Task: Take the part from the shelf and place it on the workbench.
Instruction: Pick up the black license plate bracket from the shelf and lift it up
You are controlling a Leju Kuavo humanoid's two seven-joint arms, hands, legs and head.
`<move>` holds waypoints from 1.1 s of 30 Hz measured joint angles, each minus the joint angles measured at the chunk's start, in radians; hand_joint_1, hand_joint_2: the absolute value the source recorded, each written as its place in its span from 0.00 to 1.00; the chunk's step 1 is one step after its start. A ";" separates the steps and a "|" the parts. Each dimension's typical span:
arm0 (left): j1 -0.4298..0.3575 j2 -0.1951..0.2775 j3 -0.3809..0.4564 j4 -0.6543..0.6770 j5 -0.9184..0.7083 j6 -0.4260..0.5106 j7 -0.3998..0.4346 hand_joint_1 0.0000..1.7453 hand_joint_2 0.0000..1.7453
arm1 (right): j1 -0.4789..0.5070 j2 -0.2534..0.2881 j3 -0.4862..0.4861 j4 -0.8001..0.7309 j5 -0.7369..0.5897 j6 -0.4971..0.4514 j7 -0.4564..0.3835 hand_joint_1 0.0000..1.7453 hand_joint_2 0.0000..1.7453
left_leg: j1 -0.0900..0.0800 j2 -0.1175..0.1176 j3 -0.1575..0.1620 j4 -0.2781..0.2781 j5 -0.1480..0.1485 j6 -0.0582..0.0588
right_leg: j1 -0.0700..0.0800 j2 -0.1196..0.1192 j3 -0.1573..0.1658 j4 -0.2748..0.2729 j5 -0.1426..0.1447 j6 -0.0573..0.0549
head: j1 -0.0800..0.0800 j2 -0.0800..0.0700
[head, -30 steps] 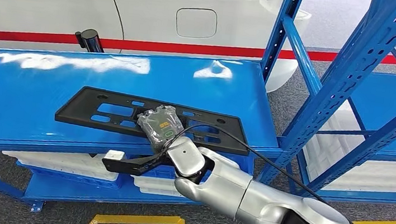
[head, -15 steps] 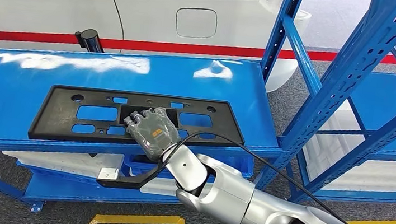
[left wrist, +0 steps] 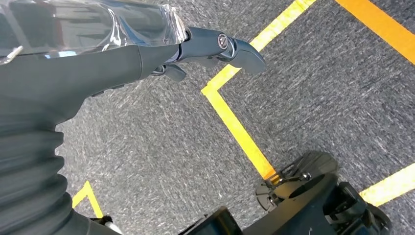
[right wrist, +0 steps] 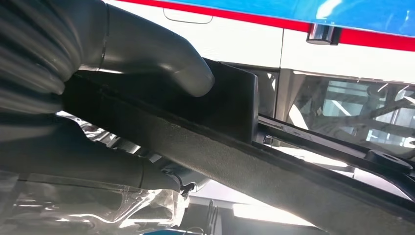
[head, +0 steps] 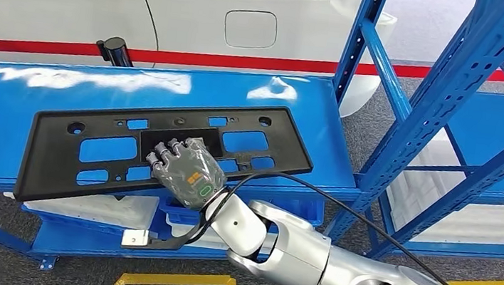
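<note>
A long black plastic plate (head: 83, 148) with several cut-outs hangs tilted over the blue shelf board (head: 18, 98), its far edge raised and its face turned toward me. My right hand (head: 185, 171) grips it at the middle of the near edge. In the right wrist view the grey thumb (right wrist: 161, 63) presses on one face of the black plate (right wrist: 293, 176) and the fingers lie against the other. My left hand (left wrist: 147, 54) hangs over the floor with its fingers apart and nothing in it.
Blue rack uprights (head: 448, 93) stand to the right of the board. A white car (head: 249, 13) is close behind it. White trays (head: 84, 206) lie on the lower shelf. Yellow tape lines (head: 176, 281) mark the grey floor.
My right hand has lifted the black plate and carried it leftward and nearer to me; the plate now tilts up more steeply. The left hand has no earlier frame.
</note>
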 joint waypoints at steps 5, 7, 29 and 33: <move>-0.005 -0.005 -0.002 -0.001 0.000 -0.005 -0.004 0.00 1.00 | 0.003 -0.017 -0.009 -0.034 0.013 0.014 0.000 1.00 1.00 | 0.013 0.006 0.014 -0.029 0.022 0.015 | -0.001 -0.001 -0.044 0.119 -0.085 0.020 | 0.002 0.000; -0.005 -0.006 -0.002 -0.001 0.000 -0.007 -0.004 0.00 1.00 | 0.007 -0.025 -0.009 -0.043 0.012 0.021 -0.001 1.00 1.00 | 0.015 0.007 0.012 -0.029 0.023 0.014 | -0.008 -0.002 -0.097 0.248 -0.145 0.029 | 0.002 0.000; -0.025 -0.007 -0.022 0.000 -0.034 -0.017 0.007 0.00 1.00 | 0.021 -0.067 -0.027 -0.109 -0.023 0.068 0.007 1.00 1.00 | 0.000 0.008 0.098 0.002 -0.081 0.000 | 0.005 0.003 -0.056 0.015 0.045 -0.018 | 0.001 0.000; -0.028 -0.004 -0.026 0.000 -0.036 -0.012 0.017 0.00 1.00 | 0.024 -0.074 -0.031 -0.129 -0.020 0.074 0.012 1.00 1.00 | 0.002 0.012 0.097 -0.027 -0.061 0.001 | 0.003 0.000 -0.068 0.027 0.047 0.001 | 0.002 0.000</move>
